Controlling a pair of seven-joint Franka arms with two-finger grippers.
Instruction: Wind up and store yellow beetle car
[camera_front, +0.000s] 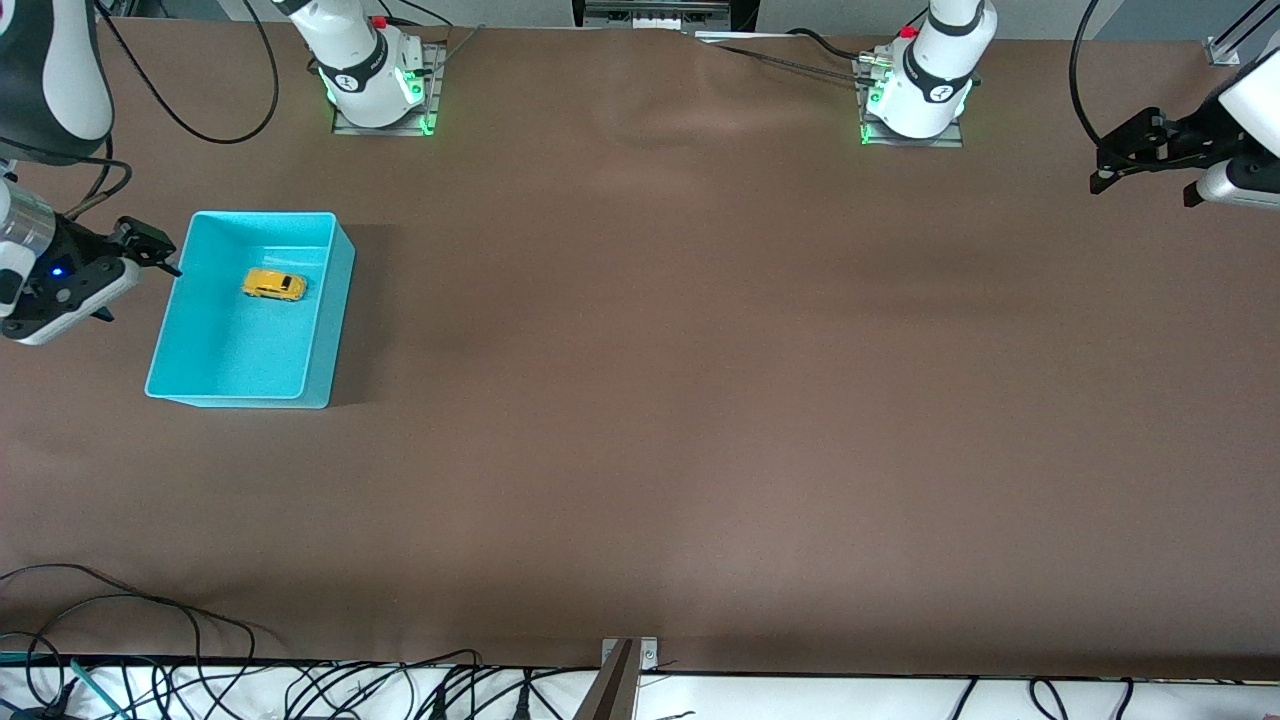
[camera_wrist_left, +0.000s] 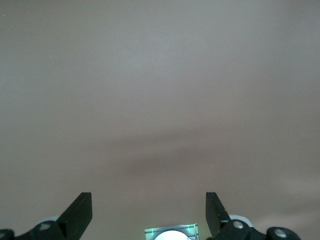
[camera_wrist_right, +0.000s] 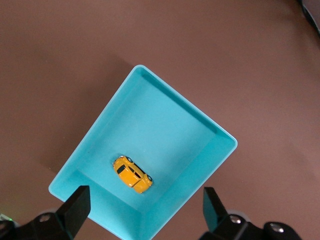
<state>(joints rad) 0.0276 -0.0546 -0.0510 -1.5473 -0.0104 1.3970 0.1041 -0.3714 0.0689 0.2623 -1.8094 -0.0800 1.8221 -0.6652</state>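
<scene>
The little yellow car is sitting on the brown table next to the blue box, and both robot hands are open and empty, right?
Not quite. The tiny yellow beetle-shaped toy car sits inside the cyan plastic bin, not beside it on the brown table; the front view and right wrist view show this. The left gripper and right gripper are indeed open and empty.

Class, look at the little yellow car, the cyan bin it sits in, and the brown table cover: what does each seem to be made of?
Yellow beetle car: glossy painted shell, metal or hard plastic; unclear which. Cyan bin: moulded plastic, judging by smooth thin walls and soft sheen. Table cover: matte brown sheet, paper or fabric, faintly creased.
</scene>
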